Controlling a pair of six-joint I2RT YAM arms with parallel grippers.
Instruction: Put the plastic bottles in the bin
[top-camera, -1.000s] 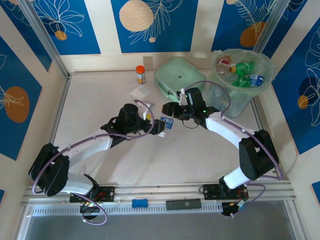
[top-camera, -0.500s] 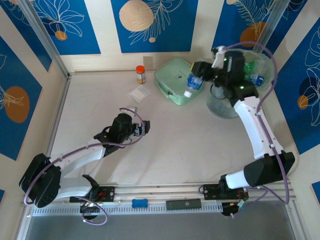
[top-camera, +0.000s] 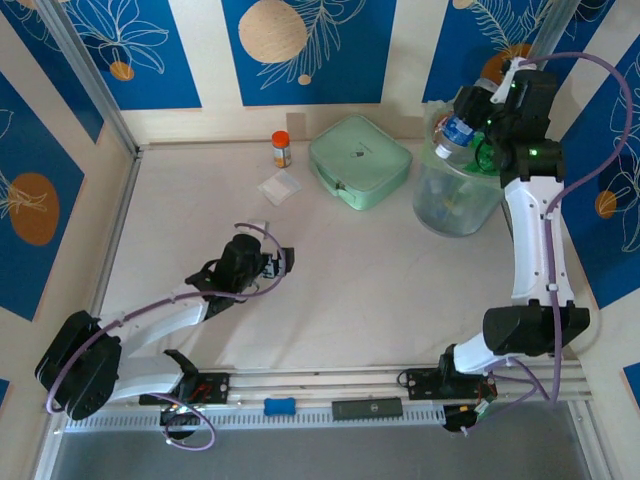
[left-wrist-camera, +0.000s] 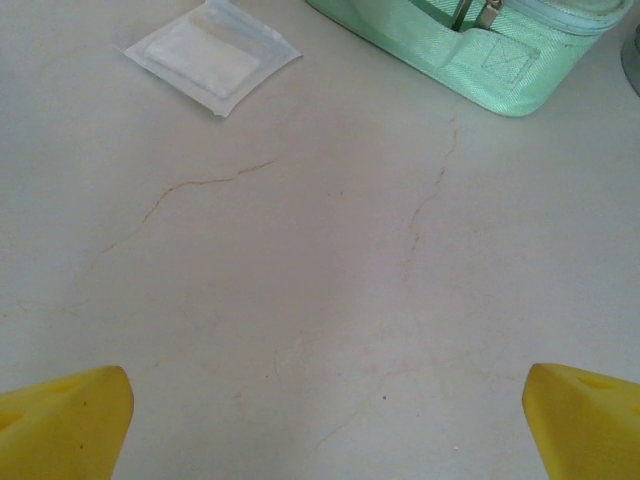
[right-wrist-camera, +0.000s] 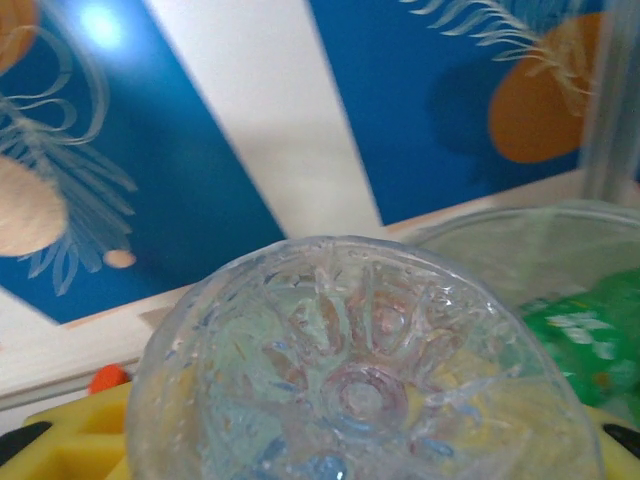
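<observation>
My right gripper (top-camera: 470, 120) is raised at the far right, shut on a clear plastic bottle with a blue label (top-camera: 456, 136). The bottle hangs over the rim of the bin (top-camera: 450, 205), a tall translucent container lined with a pale green bag. In the right wrist view the bottle's ribbed base (right-wrist-camera: 365, 390) sits close to the lens between my yellow fingers (right-wrist-camera: 60, 440), and the bin's rim (right-wrist-camera: 520, 225) and a green bottle (right-wrist-camera: 590, 340) inside it lie beyond. My left gripper (top-camera: 276, 262) stands open low over the bare table, its yellow fingertips (left-wrist-camera: 60, 420) far apart with nothing between them.
A flat mint-green case (top-camera: 360, 160) lies left of the bin, also ahead of the left gripper (left-wrist-camera: 470, 50). A white packet (top-camera: 280, 187) and a short orange-capped jar (top-camera: 281, 148) sit at the back. Patterned blue walls enclose the table.
My right arm has carried the bottle up from the table's middle to above the bin. The left arm has drawn back toward the near left, still open.
</observation>
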